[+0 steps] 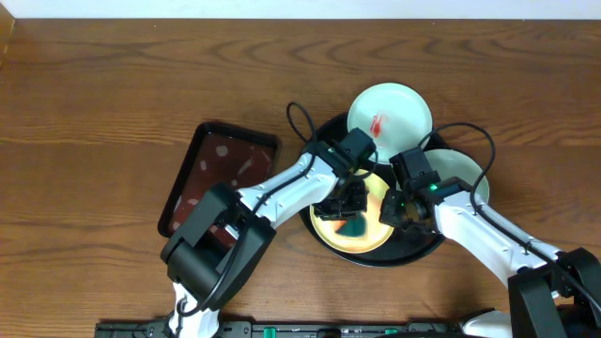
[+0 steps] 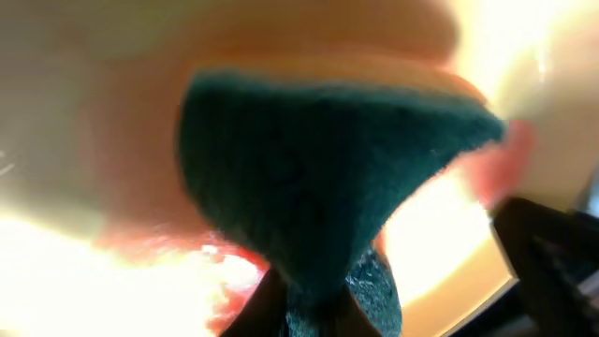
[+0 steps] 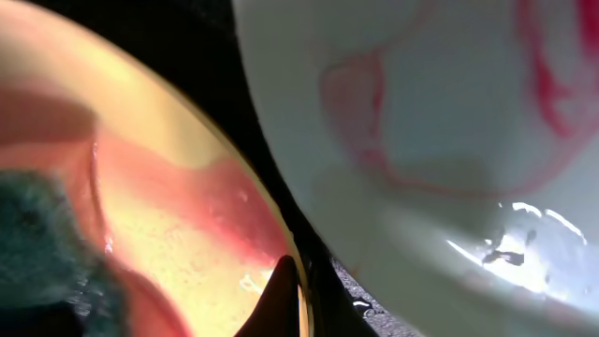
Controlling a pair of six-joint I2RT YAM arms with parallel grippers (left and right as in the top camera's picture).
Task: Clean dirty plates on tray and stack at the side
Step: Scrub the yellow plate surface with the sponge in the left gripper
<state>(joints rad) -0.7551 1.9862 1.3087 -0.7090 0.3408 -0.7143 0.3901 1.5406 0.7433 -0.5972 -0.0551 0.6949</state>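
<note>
Left gripper [image 1: 349, 214] is clamped on the green sponge [image 2: 328, 168], and the sponge touches the yellow plate [image 1: 372, 242]. That plate lies flat at the near-left of the black tray [image 1: 418, 249]. It sits straight below our left tool, so we judge the next wipe is a flat sweep. Red film [image 3: 201, 201] spreads around the sponge. The plate is round, so it has no long axis, and it faces up. Right gripper [image 1: 396, 208] is at its right rim; we can't tell if it pinches. Far pale plate [image 1: 399, 103] and right pale plate [image 1: 467, 172] both show red.
</note>
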